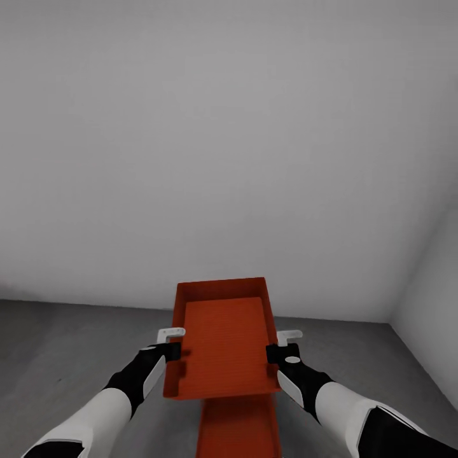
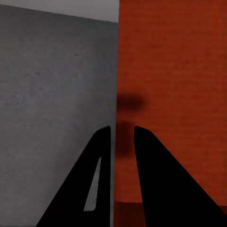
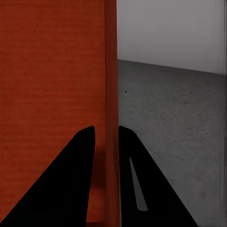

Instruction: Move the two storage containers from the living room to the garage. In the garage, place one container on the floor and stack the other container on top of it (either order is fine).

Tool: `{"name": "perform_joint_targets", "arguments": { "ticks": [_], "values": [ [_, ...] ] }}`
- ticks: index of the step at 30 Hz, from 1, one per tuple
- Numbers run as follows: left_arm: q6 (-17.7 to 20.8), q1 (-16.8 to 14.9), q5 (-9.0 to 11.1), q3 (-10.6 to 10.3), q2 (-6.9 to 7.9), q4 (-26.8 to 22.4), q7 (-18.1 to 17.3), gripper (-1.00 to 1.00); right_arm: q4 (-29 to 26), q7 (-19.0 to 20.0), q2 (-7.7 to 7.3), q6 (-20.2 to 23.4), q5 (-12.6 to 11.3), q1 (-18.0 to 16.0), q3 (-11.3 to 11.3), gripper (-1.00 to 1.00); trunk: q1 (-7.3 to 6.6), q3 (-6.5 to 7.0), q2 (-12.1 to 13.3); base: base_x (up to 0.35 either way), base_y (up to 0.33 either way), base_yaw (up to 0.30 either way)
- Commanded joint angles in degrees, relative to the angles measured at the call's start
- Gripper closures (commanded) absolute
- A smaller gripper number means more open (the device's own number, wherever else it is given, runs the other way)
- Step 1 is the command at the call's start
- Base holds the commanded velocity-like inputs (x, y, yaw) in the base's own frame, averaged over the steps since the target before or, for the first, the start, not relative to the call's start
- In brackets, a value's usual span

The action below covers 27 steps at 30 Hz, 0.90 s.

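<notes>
Upper container (image 1: 224, 343), apparently empty, between both end effectors above lower container (image 1: 240, 426).

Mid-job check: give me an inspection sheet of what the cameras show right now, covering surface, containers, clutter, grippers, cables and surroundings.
Surface: dark grey speckled concrete floor.
Job's things: upper container is held above the floor between both arms; lower container is under it, partly hidden, set off slightly to the right. Whether they touch cannot be told.
Clutter: nothing seen.
Grippers: left gripper is shut on the upper container's left wall, one finger on each side; right gripper likewise on its right wall.
Cables: nothing seen.
Surroundings: plain grey-white wall ahead, with a corner to the right.
</notes>
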Motion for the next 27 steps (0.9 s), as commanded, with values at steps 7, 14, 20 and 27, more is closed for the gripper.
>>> {"name": "perform_joint_targets", "arguments": {
  "ticks": [7, 14, 20, 27],
  "values": [
    [0.46, -0.02, -0.77, 0.50, 0.49, -0.23, 0.67, 1.00, 0.21, -0.60, -0.39, -0.38, -0.59, -0.08, -1.36, 1.00, 0.04, -0.13, -0.14, 0.000, 0.000, -0.210],
    [0.45, -0.02, -0.77, 0.50, 0.49, -0.22, 0.67, 1.00, 0.21, -0.60, -0.39, -0.38, -0.59, -0.08, -1.35, 1.00, 0.04, -0.13, -0.14, 0.000, 0.000, -0.170],
    [0.48, -0.02, -0.77, 0.50, 0.51, -0.24, 0.67, 1.00, 0.21, -0.60, -0.39, -0.38, -0.59, -0.08, -1.34, 1.00, 0.04, -0.13, -0.14, 0.000, 0.000, -0.030],
    [0.44, -0.02, -0.77, 0.50, 0.50, -0.24, 0.67, 1.00, 0.21, -0.60, -0.39, -0.38, -0.59, -0.08, -1.33, 1.00, 0.04, -0.13, -0.14, 0.000, 0.000, -0.001]
  ]
}}
